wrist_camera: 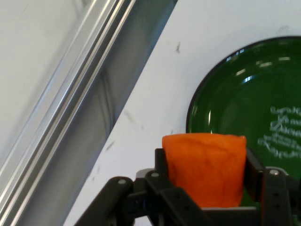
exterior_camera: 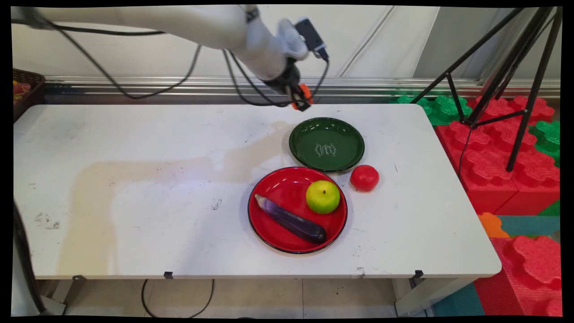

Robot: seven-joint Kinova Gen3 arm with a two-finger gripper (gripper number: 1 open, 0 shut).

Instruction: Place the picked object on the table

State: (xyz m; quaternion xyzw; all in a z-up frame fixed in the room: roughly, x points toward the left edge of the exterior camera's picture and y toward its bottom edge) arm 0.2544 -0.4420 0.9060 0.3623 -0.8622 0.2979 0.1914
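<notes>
Gripper: we see the black gripper [exterior_camera: 301, 99] raised above the far side of the worktop [exterior_camera: 157, 188], just beyond the far rim of the green plate; its jaws are clenched on an orange object.
Held item: the orange object [wrist_camera: 204, 167] sits between the two fingers [wrist_camera: 162, 162]; in the hand view we see it as a blunt, rounded orange block filling the gap, and in the main view only a small orange patch [exterior_camera: 305, 92] shows beside the hand. We cannot tell what kind of item it is.
Green plate: the green plate [exterior_camera: 301, 148] lies on the worktop below and just nearer than the gripper; it carries pale lettering at its centre. In the hand view its rim [wrist_camera: 197, 101] curves behind the held piece.
Red plate: the red plate [exterior_camera: 273, 190] lies just nearer than the green one, their rims close together.
On the red plate: a green apple [exterior_camera: 322, 196] rests at its right side, and a purple eggplant [exterior_camera: 290, 219] lies slantwise across the middle, near the apple.
Tomato: a red tomato [exterior_camera: 364, 177] sits on the bare worktop, just right of the red plate and near the green plate's near-right rim.
Surroundings: we note red and green foam blocks [exterior_camera: 493, 152] and a black tripod [exterior_camera: 515, 67] to the right of the worktop, and a dark basket [exterior_camera: 28, 92] at the far left corner.
</notes>
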